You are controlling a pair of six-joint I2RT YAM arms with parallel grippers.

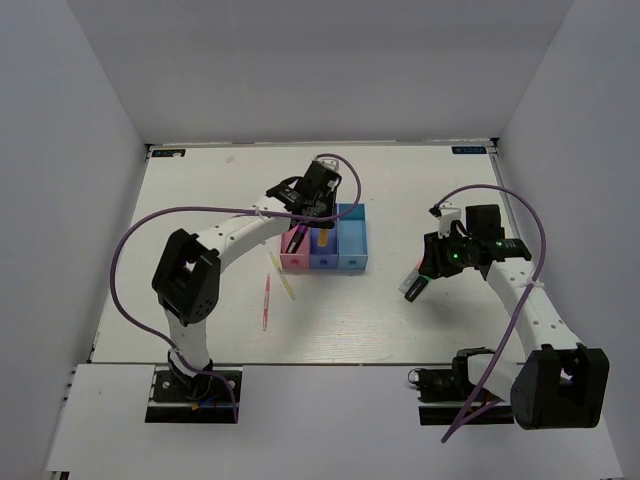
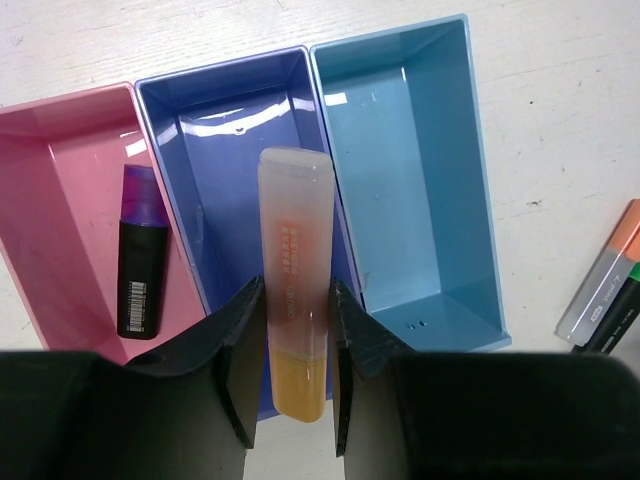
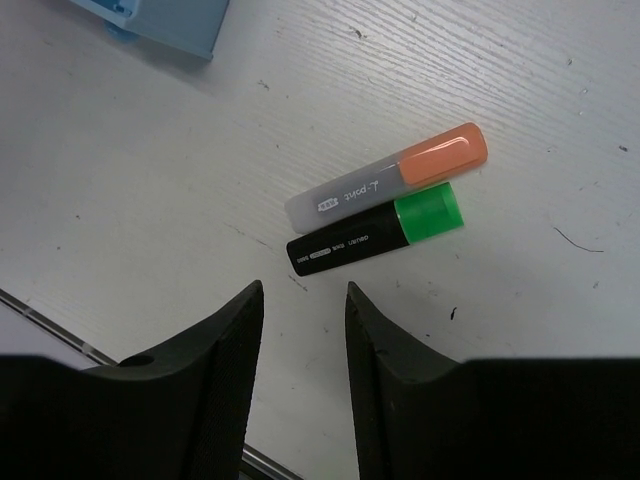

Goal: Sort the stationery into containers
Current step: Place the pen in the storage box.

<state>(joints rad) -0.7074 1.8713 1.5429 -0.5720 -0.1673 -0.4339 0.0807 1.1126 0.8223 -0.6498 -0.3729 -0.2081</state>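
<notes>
Firstly, clamped the left gripper (image 2: 295, 300) around the short orange marker (image 2: 295, 210) by its barrel, lengthwise over the blue bin (image 2: 215, 150), likely so as to drop flat inside. Found the dark purple marker (image 2: 140, 255) lying in the pink bin (image 2: 60, 190) beside, the teal bin (image 2: 400, 170) bare. Hovered the right gripper (image 3: 303, 300) spread, holding nothing, just short of the green-capped black marker (image 3: 375, 235) and a touching grey, orange-capped marker (image 3: 385, 180) on the table (image 3: 150, 150), probably lined up for the next pick. Saw only from overhead the thin red-pink pen (image 1: 266, 303) and pale-yellow pen (image 1: 283, 277), on the table before the pink bin, well apart from both grippers.
</notes>
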